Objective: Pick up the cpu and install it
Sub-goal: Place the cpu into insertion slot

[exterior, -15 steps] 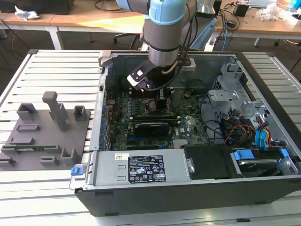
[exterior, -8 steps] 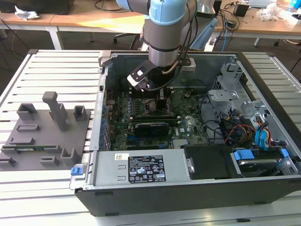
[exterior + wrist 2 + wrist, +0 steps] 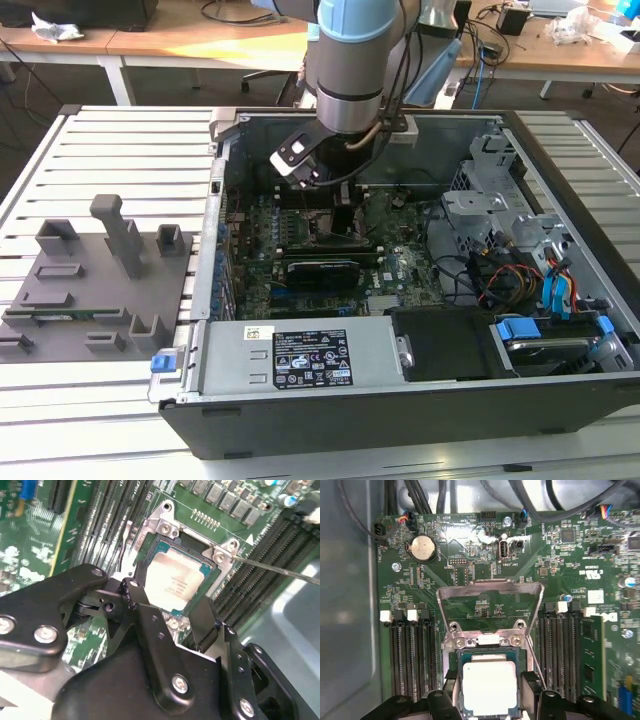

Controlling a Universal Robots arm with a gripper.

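Item: open computer case [image 3: 420,420], lying on a slatted metal table [image 3: 120,140], with the arm [image 3: 350,60] reaching down into it

Markings: a white label with black print [image 3: 310,358] sits on the power-supply housing along the case's near side. The motherboard [image 3: 470,562] carries small white lettering beside its parts. The cpu's lid shows faint grey print in the second wrist view, too faint to make out

Cpu [image 3: 172,582] [image 3: 489,687]: silver-topped square lying flat in the socket recess, a thin teal border showing around it

Socket frame [image 3: 165,527]: bright metal with screw heads at its corners. Its load plate [image 3: 490,583] stands lifted clear of the cpu. A thin lever rod [image 3: 275,567] runs off beside the frame

Hand [image 3: 168,601] [image 3: 490,690] [image 3: 342,212]: black and low over the socket. Its fingers [image 3: 131,591] stand apart, one on either side of the cpu, just beside its edges. No grip on the chip is visible

Nearby on the board: rows of memory slots [image 3: 412,660] on both sides of the socket, a green memory stick [image 3: 592,650] seated in one, and a round coin cell [image 3: 423,548]

Also on the table: a grey fixture tray [image 3: 100,270] with upright posts, at the exterior view's left of the case
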